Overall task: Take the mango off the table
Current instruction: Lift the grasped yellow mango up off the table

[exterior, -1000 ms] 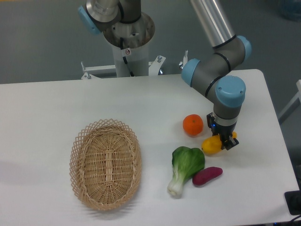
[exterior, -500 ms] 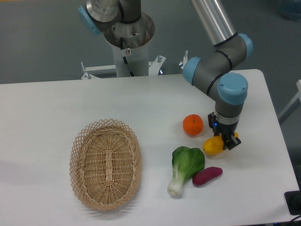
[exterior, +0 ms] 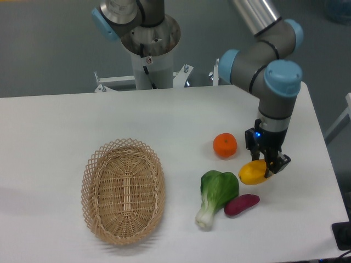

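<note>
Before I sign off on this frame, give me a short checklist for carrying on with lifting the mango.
1. Gripper closed on the mango: ok.
2. Mango clear of the table: cannot tell.
3. Grip centred on the fruit: not ok, held near one end.
4. Orange apart from the mango: ok.
5. Sweet potato and bok choy apart from the mango: ok.

No legible text (none anywhere)

Gripper (exterior: pixel 267 163) closed on mango (exterior: pixel 252 172), right of table (exterior: pixel 66 126) | orange (exterior: pixel 225 145) close behind-left of mango | bok choy (exterior: pixel 216 194), sweet potato (exterior: pixel 241 204) nearer | basket (exterior: pixel 123 189) left
</note>
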Available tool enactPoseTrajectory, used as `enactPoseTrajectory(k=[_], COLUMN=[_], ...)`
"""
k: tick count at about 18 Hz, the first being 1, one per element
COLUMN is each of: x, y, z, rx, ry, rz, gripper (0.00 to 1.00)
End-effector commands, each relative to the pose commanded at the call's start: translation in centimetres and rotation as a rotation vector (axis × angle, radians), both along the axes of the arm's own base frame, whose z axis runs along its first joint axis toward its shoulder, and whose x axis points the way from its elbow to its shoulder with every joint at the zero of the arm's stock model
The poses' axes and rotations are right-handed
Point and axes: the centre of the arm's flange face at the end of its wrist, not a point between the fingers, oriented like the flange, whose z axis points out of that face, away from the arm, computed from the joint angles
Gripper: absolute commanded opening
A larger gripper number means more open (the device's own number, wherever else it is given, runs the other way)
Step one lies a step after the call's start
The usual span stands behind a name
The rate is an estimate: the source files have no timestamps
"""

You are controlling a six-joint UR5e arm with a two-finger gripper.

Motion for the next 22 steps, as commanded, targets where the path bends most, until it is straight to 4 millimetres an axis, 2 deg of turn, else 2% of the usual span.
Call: enactPoseTrajectory(k=[7, 10, 15, 22], x=[4.2, 4.3, 4.4, 4.2], y=[4.1, 4.3, 3.6, 3.7], z=[5.7, 6.3, 7.3, 7.9], rx=[0.097, 0.115, 0.138, 0.152], ry=[-0.033, -0.047, -0.051, -0.056], rz=[0.064, 0.092, 0.115, 0.137], gripper=[0.41, 0.4, 0.4, 0.4])
